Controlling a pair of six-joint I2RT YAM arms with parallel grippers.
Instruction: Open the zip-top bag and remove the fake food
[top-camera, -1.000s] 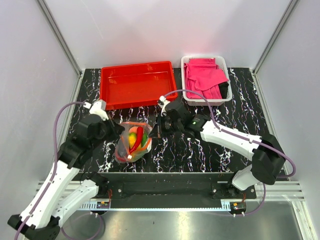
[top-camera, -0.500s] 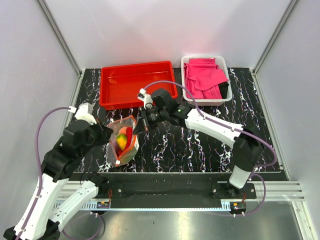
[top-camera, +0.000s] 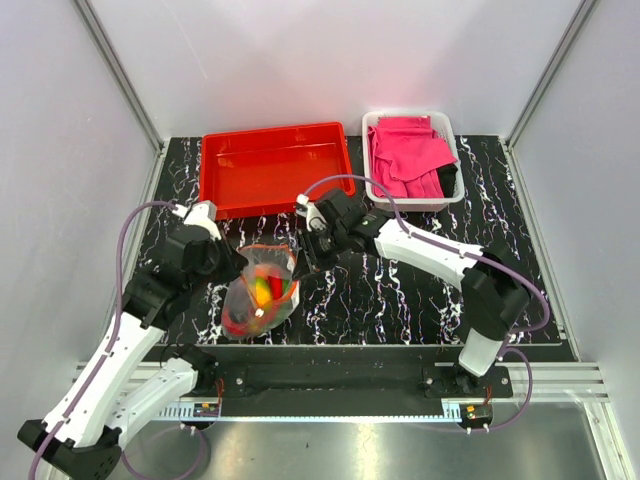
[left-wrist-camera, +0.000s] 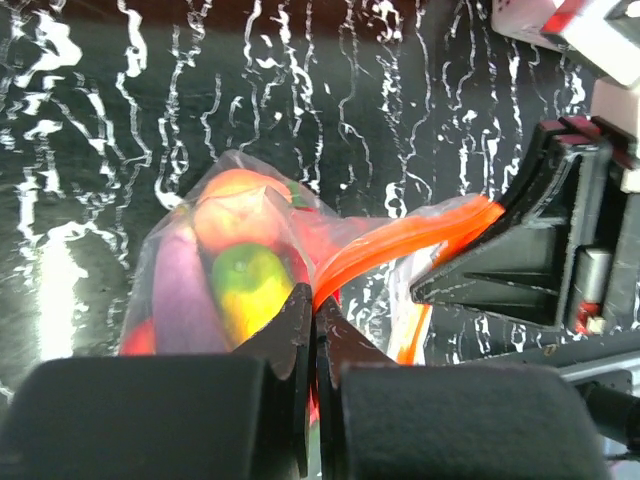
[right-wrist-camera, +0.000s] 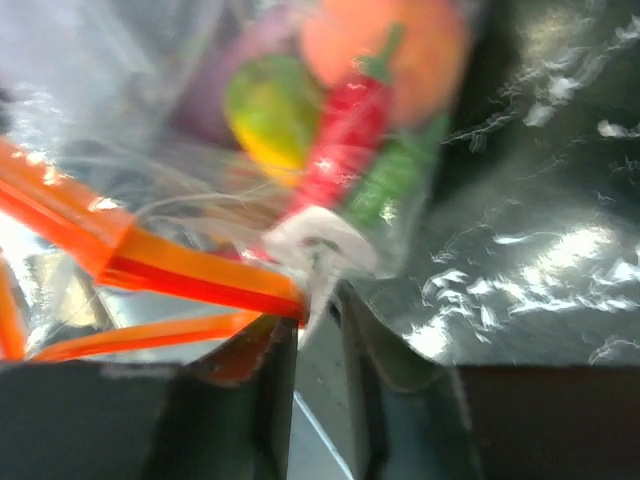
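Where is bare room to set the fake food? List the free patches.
Free: inside the red tray, behind the zip-top bag; bare table between the right arm and the near edge. The white basket is full of pink cloths. Crowded around the bag.

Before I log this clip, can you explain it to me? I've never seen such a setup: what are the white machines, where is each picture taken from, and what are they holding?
These are two white robot arms bolted at the near edge of a black marbled table, each ending in a two-finger gripper. The wide picture looks down from above and behind them; the other two come from cameras on the wrists. The left gripper pinches, and the right gripper is opening beside, the orange-red zip strip of a clear crinkly plastic zip-top bag, which holds small plastic fake food. Further back sit a red plastic tray and a white basket of pink cloths.
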